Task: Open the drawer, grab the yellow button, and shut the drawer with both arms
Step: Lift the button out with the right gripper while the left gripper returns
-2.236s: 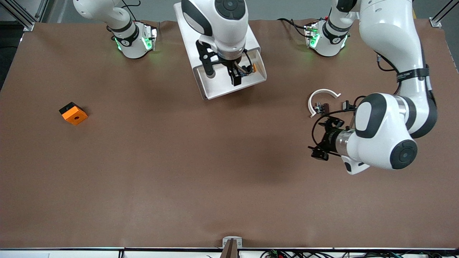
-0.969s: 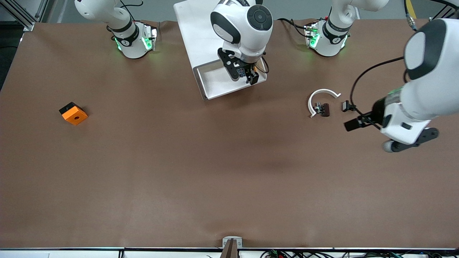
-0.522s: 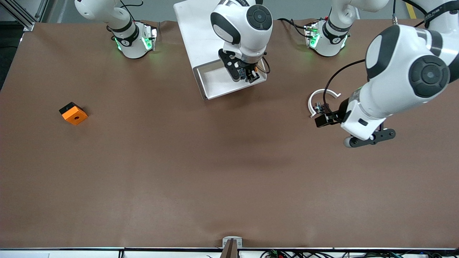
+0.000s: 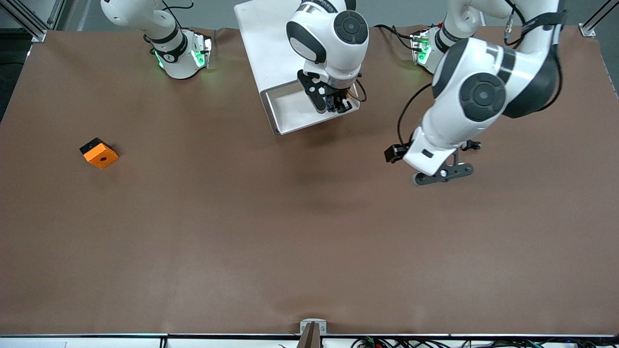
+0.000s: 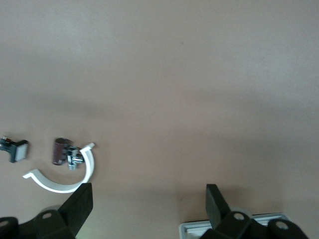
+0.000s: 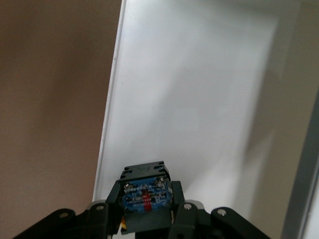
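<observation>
The drawer [image 4: 290, 112] stands pulled out of the white cabinet [image 4: 263, 43]; its pale floor fills the right wrist view [image 6: 199, 99]. My right gripper [image 4: 333, 102] hangs over the drawer's end toward the left arm and is shut on the button [image 6: 146, 191]. The button's blue-black body shows between the fingers, with a sliver of orange below. My left gripper [image 4: 395, 153] is open and empty over bare table, between the drawer and the white arc. Its fingers [image 5: 77, 206] stand wide apart, and a drawer corner [image 5: 234, 228] shows by one of them.
An orange block with a round hole [image 4: 99, 153] lies toward the right arm's end. A white arc [image 5: 65, 181], a small brown piece [image 5: 61, 151] and a black clip [image 5: 14, 149] lie under the left arm. The left arm's elbow [image 4: 478, 94] is well away from the drawer.
The left arm has swung from its end of the table toward the drawer and now covers the white arc. The right gripper has come down over the drawer and closed on the button.
</observation>
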{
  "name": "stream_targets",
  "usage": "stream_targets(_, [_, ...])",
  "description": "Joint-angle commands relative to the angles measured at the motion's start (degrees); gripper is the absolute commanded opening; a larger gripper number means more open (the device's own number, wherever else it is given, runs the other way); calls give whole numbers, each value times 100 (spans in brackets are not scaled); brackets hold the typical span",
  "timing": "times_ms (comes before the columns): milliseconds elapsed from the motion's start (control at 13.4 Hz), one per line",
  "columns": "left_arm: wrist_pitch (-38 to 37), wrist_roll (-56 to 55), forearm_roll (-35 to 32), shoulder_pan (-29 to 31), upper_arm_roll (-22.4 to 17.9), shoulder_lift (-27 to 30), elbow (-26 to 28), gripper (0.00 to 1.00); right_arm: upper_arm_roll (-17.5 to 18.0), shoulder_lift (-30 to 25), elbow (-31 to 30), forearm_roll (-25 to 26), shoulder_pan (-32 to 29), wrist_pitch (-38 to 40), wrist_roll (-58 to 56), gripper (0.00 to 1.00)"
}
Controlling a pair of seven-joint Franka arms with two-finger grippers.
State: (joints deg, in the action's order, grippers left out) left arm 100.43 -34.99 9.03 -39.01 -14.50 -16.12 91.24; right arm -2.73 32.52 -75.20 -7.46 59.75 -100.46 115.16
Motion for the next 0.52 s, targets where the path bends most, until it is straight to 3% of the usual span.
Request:
stream_targets(0, [301,-595,-147,-10,306,4,157,100,9,70,119,-106,-33,53,-257,0])
stream_targets(224, [476,-913,-130,-10,518,-163,297,100,9,-114,137,-405,-165,105,-801,0])
stream_targets(447, [1336,-931,-68,-10,640,-128,903,100,9,-238,137,-485,-314,288,-1424,0])
